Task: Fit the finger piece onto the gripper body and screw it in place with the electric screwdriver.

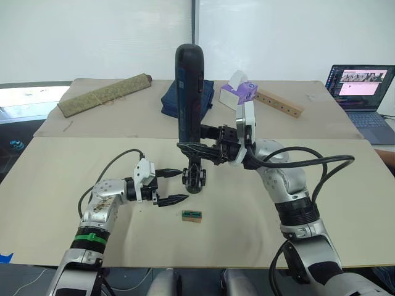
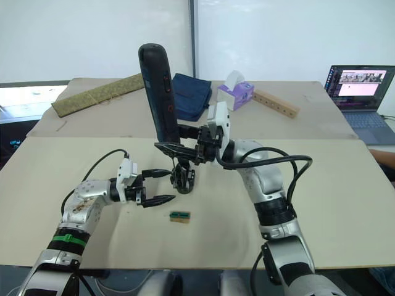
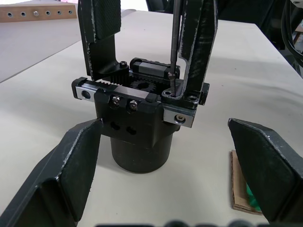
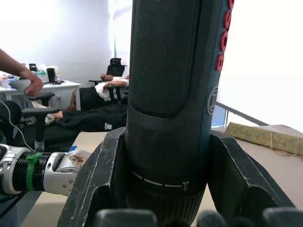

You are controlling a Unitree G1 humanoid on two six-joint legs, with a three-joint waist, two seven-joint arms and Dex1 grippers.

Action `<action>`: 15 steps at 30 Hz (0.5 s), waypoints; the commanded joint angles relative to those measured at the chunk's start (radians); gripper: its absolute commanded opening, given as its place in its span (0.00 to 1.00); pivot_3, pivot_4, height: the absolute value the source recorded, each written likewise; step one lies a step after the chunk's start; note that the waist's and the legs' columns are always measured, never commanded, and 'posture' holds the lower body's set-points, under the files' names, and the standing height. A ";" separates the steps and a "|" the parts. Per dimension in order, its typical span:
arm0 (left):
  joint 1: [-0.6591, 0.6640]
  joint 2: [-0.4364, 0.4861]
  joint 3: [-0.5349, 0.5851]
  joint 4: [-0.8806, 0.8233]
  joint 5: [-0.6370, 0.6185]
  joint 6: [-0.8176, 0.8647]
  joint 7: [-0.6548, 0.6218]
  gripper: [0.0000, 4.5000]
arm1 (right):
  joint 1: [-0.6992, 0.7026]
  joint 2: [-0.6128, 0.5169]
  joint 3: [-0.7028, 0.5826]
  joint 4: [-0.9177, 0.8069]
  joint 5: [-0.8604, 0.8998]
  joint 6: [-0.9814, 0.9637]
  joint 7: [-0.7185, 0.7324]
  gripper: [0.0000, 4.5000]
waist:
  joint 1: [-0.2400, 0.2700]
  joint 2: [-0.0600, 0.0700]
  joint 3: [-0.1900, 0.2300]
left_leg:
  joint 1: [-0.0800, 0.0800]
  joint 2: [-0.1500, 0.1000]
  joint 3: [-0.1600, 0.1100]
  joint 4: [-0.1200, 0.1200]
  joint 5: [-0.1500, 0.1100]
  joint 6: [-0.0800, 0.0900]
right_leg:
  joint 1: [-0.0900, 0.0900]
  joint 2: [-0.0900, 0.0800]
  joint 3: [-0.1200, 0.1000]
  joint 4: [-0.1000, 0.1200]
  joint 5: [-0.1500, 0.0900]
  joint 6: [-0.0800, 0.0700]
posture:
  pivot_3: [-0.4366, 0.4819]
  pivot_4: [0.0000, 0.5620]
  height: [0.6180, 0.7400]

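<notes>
Right gripper [image 1: 203, 150] clamped on screwdriver [image 1: 188, 92], held upright, bit straight down into screw atop gripper body [image 1: 194, 179]. Left gripper [image 1: 176, 187], fingers apart, sits at body's 9 o'clock, nearer.

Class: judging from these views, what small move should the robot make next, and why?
Probably run the electric screwdriver, pressing straight down. Its bit already sits on a screw atop the gripper body, the right pincer clamps it upright, and the open left pincer waits beside the body.
</notes>
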 commanded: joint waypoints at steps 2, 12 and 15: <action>-0.008 -0.004 0.007 -0.039 -0.015 0.009 0.007 1.00 | -0.039 -0.002 -0.041 -0.021 0.026 -0.022 0.005 0.43 | 0.000 0.000 0.000 | 0.000 0.000 0.000 0.000 0.000 0.000 | 0.000 0.000 0.000 0.000 0.000 0.000 | 0.48 0.27 1.00; -0.008 -0.003 0.005 -0.043 -0.014 0.012 0.006 1.00 | -0.038 -0.011 -0.042 -0.018 0.020 -0.020 0.009 0.43 | 0.000 0.000 0.000 | 0.000 0.000 0.000 0.000 0.000 0.000 | 0.000 0.000 0.000 0.000 0.000 0.000 | 0.48 0.27 1.00; -0.007 -0.002 0.004 -0.046 -0.014 0.013 0.006 1.00 | -0.035 -0.010 -0.038 -0.022 0.019 -0.018 0.008 0.43 | 0.000 0.000 0.000 | 0.000 0.000 0.000 0.000 0.000 0.000 | 0.000 0.000 0.000 0.000 0.000 0.000 | 0.48 0.27 1.00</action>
